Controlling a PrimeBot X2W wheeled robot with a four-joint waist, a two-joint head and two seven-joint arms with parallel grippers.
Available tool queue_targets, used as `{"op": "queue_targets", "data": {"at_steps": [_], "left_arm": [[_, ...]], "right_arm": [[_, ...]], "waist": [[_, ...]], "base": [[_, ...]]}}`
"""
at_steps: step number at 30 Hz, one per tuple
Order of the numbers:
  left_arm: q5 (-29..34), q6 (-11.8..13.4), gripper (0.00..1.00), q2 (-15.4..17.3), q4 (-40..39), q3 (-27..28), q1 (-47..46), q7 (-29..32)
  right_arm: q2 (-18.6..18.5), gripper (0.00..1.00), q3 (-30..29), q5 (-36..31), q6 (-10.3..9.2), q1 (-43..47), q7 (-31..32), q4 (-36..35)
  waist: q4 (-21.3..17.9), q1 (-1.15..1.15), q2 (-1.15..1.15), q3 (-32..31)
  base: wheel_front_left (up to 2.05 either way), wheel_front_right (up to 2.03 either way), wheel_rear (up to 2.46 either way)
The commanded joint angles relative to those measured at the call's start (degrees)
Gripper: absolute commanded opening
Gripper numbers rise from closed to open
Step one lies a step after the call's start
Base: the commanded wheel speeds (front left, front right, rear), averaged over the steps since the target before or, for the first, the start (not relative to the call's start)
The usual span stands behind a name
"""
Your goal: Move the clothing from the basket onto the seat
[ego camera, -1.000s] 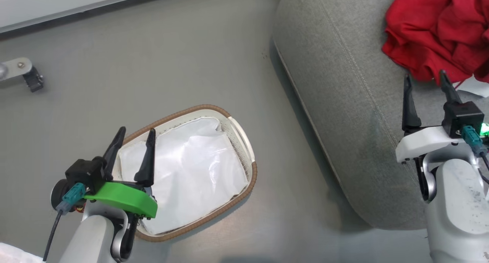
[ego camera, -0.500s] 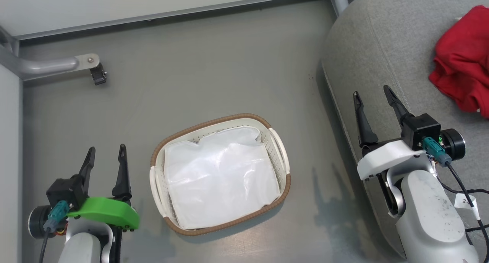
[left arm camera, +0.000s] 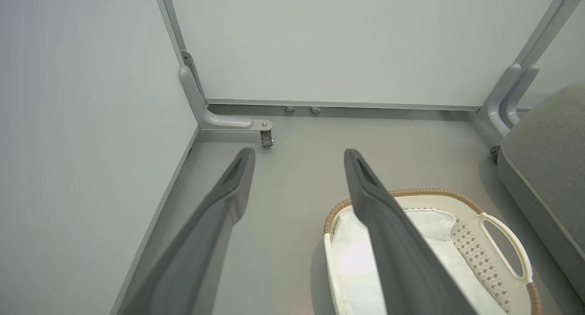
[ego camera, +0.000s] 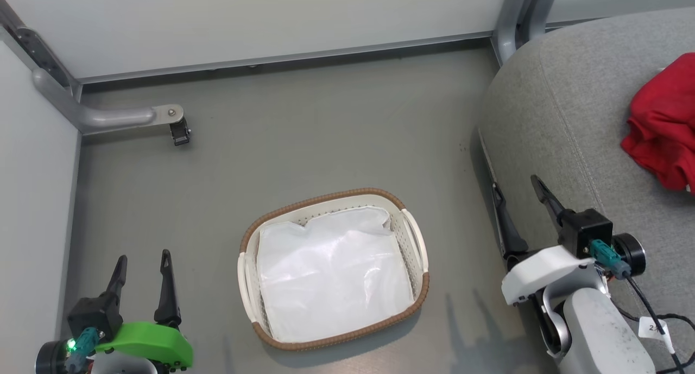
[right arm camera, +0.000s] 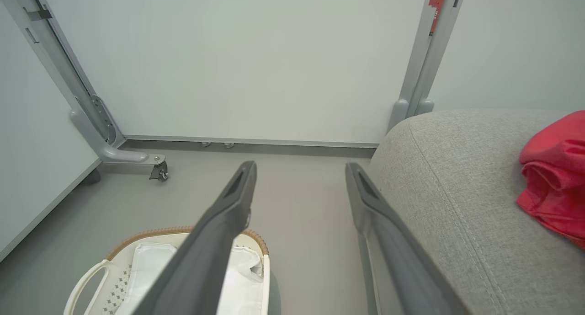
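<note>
Both held low, the left tool and right tool - fingers spread apart.

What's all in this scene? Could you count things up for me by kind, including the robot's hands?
Hands: 2, the left hand and the right hand, both open and empty
Baskets: 1, the basket on the floor
Liners: 1, the white liner sheet in the basket
Clothing: 1 red heap, the clothing, on the seat; the number of pieces cannot be told
Seats: 1, the seat
Total: 6
</note>
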Motion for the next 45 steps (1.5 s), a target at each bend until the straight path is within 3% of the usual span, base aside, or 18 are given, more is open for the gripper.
{"op": "queue_targets", "data": {"at_steps": [1,17,18,23,45], "left_arm": [[0.51,-0.18,1.00,-0.35,-0.45,0.23,1.38,-0.04],[0.35,-0.18,1.00,-2.23,-1.89,0.61,7.17,-0.04],[0.28,0.00,0.00,-2.18,-1.74,0.57,6.46,0.01],[-0.67,0.01,0.00,-2.85,0.35,0.61,6.30,0.57],[-23.01,-0.02,0.00,-2.84,-2.44,1.43,4.28,6.38]], "right_arm": [[-0.26,1.00,-0.17,0.66,-0.08,1.46,-0.11,0.01],[-0.24,1.00,-1.69,3.16,-0.08,8.56,-0.12,-2.04],[0.00,0.00,-1.61,2.82,0.00,8.02,0.00,-1.87],[0.42,0.00,-1.62,3.79,0.00,8.82,0.47,0.12],[0.24,0.00,-4.07,26.67,-0.01,9.36,6.28,-2.20]], "waist": [[0.18,0.00,0.00,-1.15],[0.20,0.00,0.00,-6.21],[0.13,0.00,0.00,-6.08],[0.15,0.00,0.00,-6.22],[0.24,0.00,0.00,-6.90]], "base": [[0.00,0.00,0.00],[0.00,0.00,0.00],[0.00,0.00,0.00],[0.00,0.00,0.00],[0.00,0.00,0.00]]}}
